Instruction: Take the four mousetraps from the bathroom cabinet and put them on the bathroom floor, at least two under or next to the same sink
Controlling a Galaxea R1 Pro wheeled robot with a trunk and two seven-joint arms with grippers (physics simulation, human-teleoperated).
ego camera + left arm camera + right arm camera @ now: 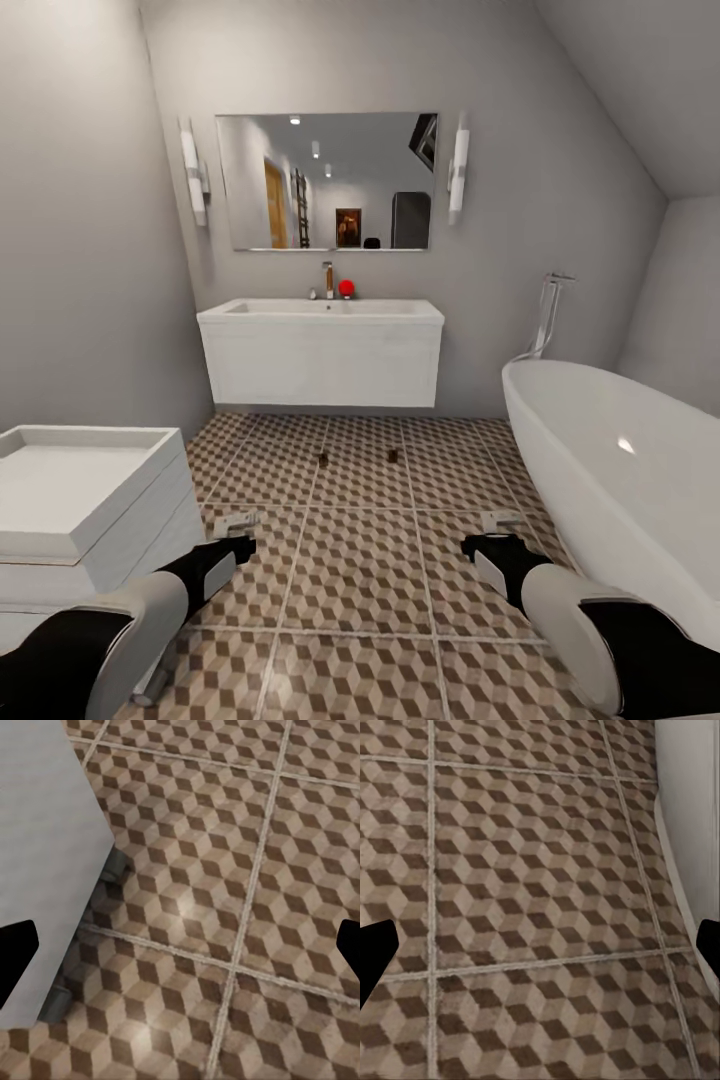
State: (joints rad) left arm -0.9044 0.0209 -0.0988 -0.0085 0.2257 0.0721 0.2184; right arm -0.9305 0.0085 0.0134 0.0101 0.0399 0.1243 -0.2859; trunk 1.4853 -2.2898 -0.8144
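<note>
Both arms reach forward low over the bathroom floor point(350, 560), the left end effector point(238, 524) and right end effector point(500, 522) released and empty. Right of them curves a white bathtub point(610, 470); at left stands a white unit point(80, 500). By the far wall hangs the sink point(322, 345). Two small mousetraps point(323, 459) point(392, 455) lie on the tiles before it.

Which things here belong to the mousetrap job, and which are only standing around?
Job: two small dark things, probably mousetraps, on the floor in front of the sink; left gripper and right gripper, both open and empty.

Not the job: bathtub, mirror, red ball, white box.
</note>
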